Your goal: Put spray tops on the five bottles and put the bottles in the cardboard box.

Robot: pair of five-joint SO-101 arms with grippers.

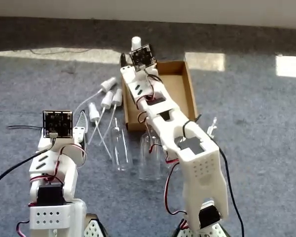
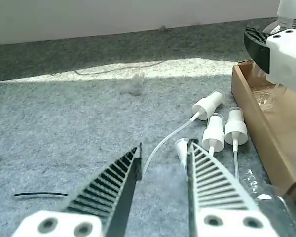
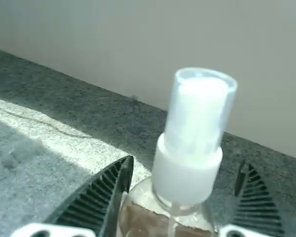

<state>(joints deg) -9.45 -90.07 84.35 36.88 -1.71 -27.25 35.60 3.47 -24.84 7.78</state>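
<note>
Open around a spray-topped bottle [image 3: 192, 143] in cardboard box [image 1: 187, 94], right gripper [image 3: 186, 164].

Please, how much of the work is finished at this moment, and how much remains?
Done: one capped bottle already carries its spray top. It sits at the right gripper, by the far corner of the cardboard box. Left: four loose spray tops lie on the carpet ahead of the open left gripper, and at least two uncapped bottles lie near the box, so most of the job remains.
</note>
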